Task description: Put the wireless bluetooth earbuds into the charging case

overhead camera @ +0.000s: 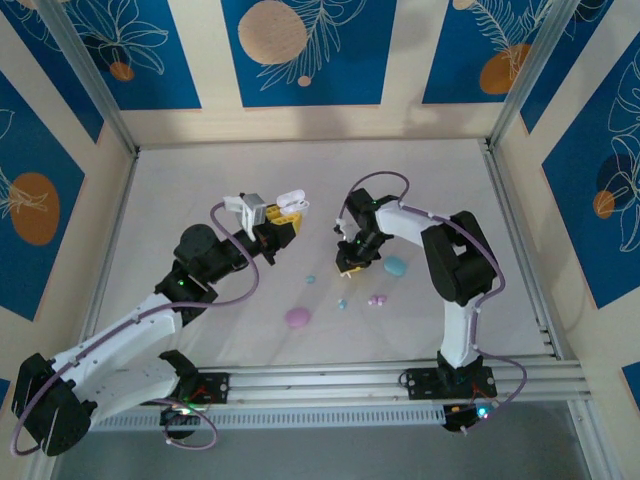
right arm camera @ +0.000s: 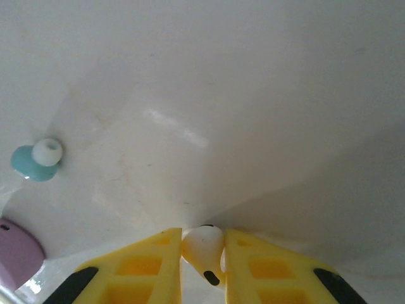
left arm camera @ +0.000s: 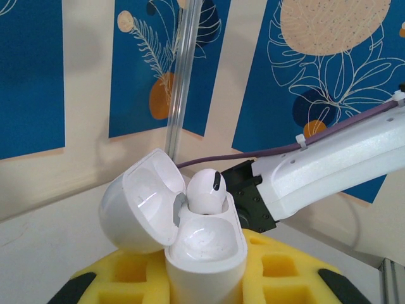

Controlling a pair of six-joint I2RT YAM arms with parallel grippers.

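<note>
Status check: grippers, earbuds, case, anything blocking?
Left gripper shut on open white case, one white earbud in it. Right gripper shut on second white earbud. Teal earbud loose on table, off to one side.

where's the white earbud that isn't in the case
Right wrist view: the white earbud is pinched between the right gripper's yellow fingers over the table, a teal earbud to its left.

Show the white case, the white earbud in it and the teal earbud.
white case (left arm camera: 205,250), left wrist view, lower half
white earbud (left arm camera: 202,190), left wrist view, rounded head
teal earbud (right arm camera: 26,164), right wrist view, teal body
</note>
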